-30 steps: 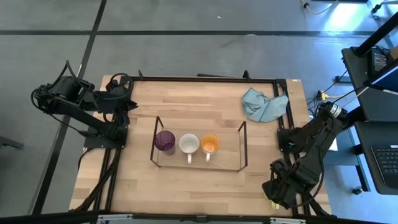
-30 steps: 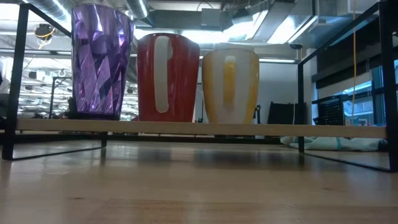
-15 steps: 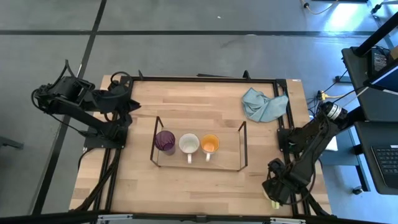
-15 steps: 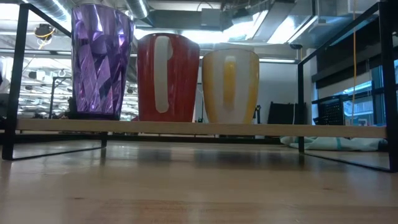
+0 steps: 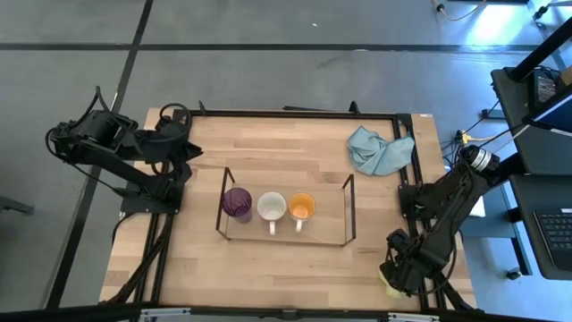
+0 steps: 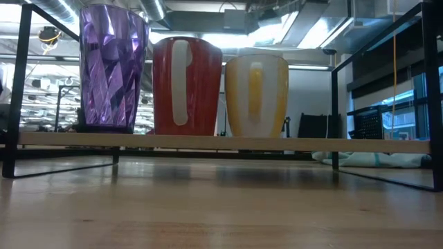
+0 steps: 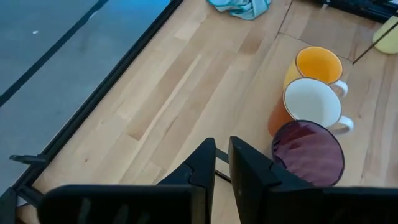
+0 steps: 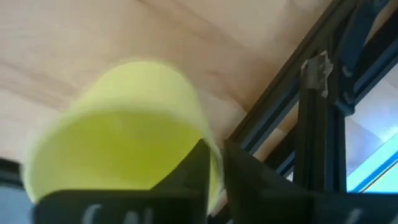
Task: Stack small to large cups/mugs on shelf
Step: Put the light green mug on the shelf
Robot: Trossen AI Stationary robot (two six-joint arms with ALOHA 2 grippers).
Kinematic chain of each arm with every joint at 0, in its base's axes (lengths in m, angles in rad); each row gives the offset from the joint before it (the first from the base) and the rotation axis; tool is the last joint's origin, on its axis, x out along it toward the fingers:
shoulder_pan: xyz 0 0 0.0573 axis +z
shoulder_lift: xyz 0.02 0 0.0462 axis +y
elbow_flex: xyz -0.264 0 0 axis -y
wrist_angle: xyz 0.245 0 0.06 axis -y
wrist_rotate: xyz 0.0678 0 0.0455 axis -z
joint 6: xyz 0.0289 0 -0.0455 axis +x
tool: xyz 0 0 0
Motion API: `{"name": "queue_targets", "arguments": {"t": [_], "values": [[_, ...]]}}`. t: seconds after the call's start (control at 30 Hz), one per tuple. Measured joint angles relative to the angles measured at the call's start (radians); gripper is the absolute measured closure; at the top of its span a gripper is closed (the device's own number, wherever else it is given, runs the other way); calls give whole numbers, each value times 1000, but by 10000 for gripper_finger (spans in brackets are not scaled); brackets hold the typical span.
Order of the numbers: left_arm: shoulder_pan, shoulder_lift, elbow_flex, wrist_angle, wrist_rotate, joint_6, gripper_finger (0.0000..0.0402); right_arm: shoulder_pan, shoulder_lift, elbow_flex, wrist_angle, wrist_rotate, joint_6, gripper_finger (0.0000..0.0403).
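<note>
From above, the low rack of thin black wire (image 5: 284, 215) stands in the middle of the pale wooden bench (image 5: 268, 161). Three vessels sit in a row along its left part: a dark purple ribbed cup (image 5: 237, 203) at the left, a brown-orange mug with a white inside (image 5: 272, 207) touching it, and an orange mug (image 5: 302, 207) just beside that. The right end of the rack is bare. A crumpled light blue cloth (image 5: 379, 150) lies at the far right corner of the bench. The left gripper (image 5: 185, 150) hangs over the far left part of the bench, well apart from the rack. The right gripper (image 5: 399, 277) is down at the near right corner, with a bit of the yellow-green mug (image 5: 391, 288) showing beneath it.

From bench height, the purple cup (image 6: 113, 68), the brown-orange mug (image 6: 187, 86) and the orange mug (image 6: 256, 95) stand upright on the rack's shelf board (image 6: 221, 142), handles facing the camera.

The left wrist camera shows the left gripper (image 7: 222, 160) with its fingers nearly pressed together, only a narrow gap between them and nothing held. Beyond it are the purple cup (image 7: 308, 154), the white-lined mug (image 7: 310, 107) and the orange mug (image 7: 316, 67).

The right wrist camera shows the right gripper (image 8: 213, 163) pinching the rim of the yellow-green mug (image 8: 118, 127), one finger inside and one outside, beside the black frame bar (image 8: 314, 106) at the bench edge.
</note>
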Motion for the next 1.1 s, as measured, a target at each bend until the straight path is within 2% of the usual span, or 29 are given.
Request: {"name": "queue_targets", "arguments": {"t": [0.13,0.33,0.57,0.77,0.87,1.0,1.1], "values": [[0,0,0,0,-21,-20,360,-4,-32,2,2,3,-3,391],[0,0,0,0,-21,-24,360,-57,-133,22,-8,9,-25,390],[0,0,0,-1,-22,-19,360,-124,-194,150,-48,5,-143,394],[0,0,0,-3,-53,-9,360,-194,-188,284,-53,4,-188,394],[0,0,0,-4,-75,14,360,-216,-170,343,-53,-31,-201,394],[0,0,0,-6,-80,20,360,-237,-125,420,-53,-54,-221,394],[0,0,0,-6,-83,38,360,-280,-70,488,-53,-50,-296,394]]}}
